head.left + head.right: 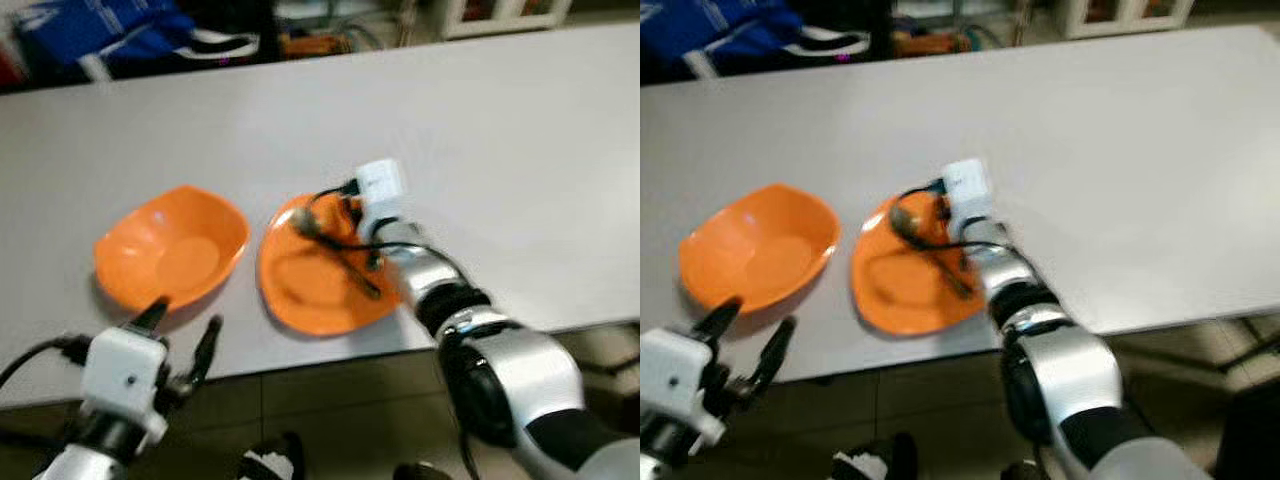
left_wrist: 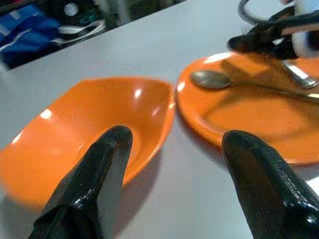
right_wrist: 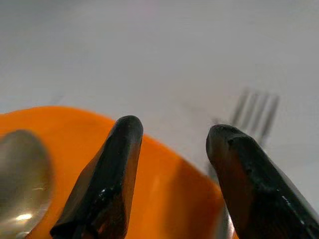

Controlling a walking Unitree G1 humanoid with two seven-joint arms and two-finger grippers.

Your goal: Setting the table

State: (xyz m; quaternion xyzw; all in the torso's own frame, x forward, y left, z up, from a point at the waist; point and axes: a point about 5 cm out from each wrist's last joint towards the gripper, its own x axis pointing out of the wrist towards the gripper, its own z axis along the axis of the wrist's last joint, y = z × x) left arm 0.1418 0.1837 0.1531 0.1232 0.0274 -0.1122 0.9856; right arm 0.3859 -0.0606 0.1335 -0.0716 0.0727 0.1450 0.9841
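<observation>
An orange bowl (image 1: 170, 255) and an orange plate (image 1: 320, 272) sit side by side near the front edge of the grey table (image 1: 500, 130). A metal spoon (image 1: 335, 250) lies across the plate, its bowl end toward the far rim. My right gripper (image 1: 335, 202) hovers low over the plate's far right rim, open, with nothing between its fingers. In the right wrist view a fork (image 3: 254, 115) lies across the plate's rim (image 3: 164, 149), its tines out past the edge, beyond the open gripper (image 3: 172, 132). My left gripper (image 1: 180, 330) is open at the table's front edge, just short of the bowl (image 2: 89, 129).
Blue bags (image 1: 100, 30) and dark clutter lie on the floor beyond the table's far edge. White furniture (image 1: 500, 15) stands at the back right. The table's right half is bare. Tiled floor (image 1: 320, 400) runs below the front edge.
</observation>
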